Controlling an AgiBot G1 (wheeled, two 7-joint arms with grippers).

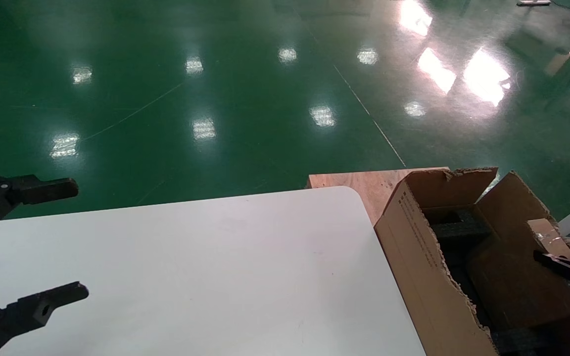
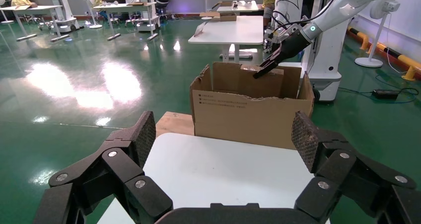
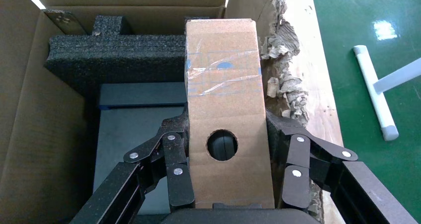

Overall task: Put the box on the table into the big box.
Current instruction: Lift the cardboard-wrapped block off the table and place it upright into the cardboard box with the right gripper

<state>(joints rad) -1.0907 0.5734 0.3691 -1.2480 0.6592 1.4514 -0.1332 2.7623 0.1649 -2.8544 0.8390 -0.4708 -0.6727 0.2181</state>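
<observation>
The right gripper [image 3: 226, 149] is closed on the box [image 3: 224, 110], one finger pressing each long side, and holds it over the inside of the big box [image 1: 428, 262]. Black foam [image 3: 114, 55] lies just beyond and below the held box. The left gripper [image 2: 223, 149] hangs wide open and holds nothing above the table [image 1: 206, 267].

Box [image 3: 223, 119] (gripped) over big box [image 3: 44, 134]
</observation>
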